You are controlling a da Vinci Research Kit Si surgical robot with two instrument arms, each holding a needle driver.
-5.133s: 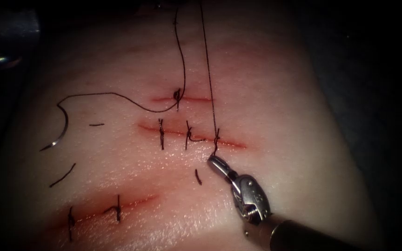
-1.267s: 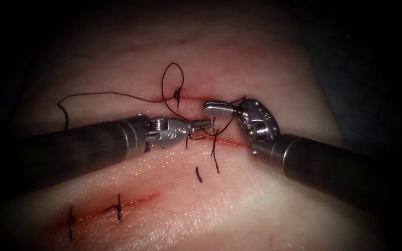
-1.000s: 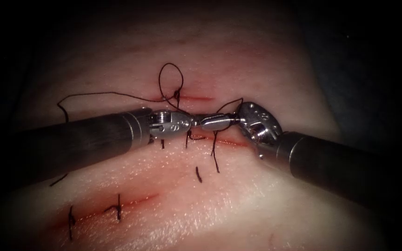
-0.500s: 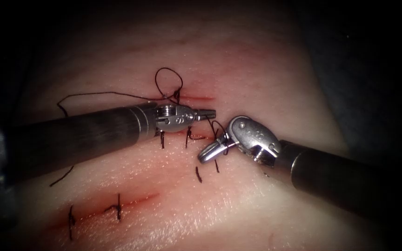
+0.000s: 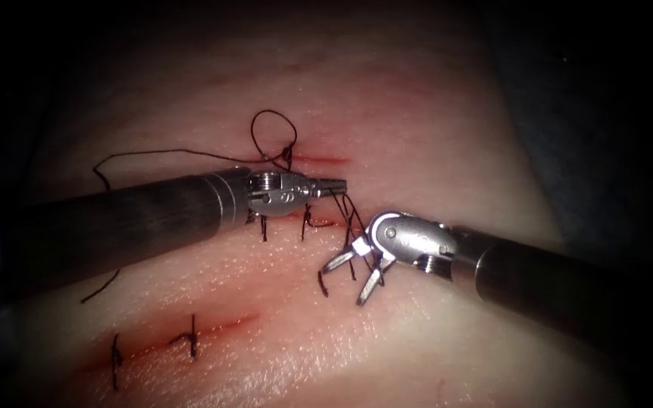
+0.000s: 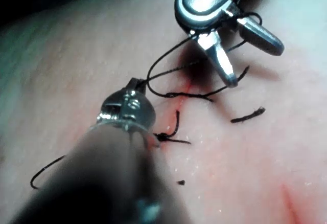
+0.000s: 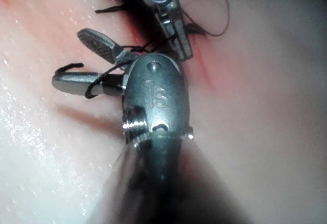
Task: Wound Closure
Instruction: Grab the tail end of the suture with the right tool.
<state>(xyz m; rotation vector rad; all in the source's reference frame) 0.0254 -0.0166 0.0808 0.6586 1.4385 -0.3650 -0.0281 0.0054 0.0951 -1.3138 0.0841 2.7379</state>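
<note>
1. Endoscope view, item one: we log the dark thread (image 5: 345, 208), a thin black strand running from the left tool's tip down over the middle cut (image 5: 319, 223) and looping around the base of the right tool's jaws; farther up it forms a small loop (image 5: 272, 128) above the upper cut.
2. We cannot make out the curved needle; the left arm's shaft covers the left side of the tissue.
3. Left arm's silver needle driver (image 5: 332, 184): jaws closed together on the thread, just above the middle cut.
4. Right arm's silver needle driver (image 5: 351, 278): jaws spread apart, empty between them, thread draped around them.
5. Pale pork tissue (image 5: 447, 151): three reddish cuts with dark stitches; loose cut thread ends (image 5: 323, 285) lie beside the right tool.
</note>
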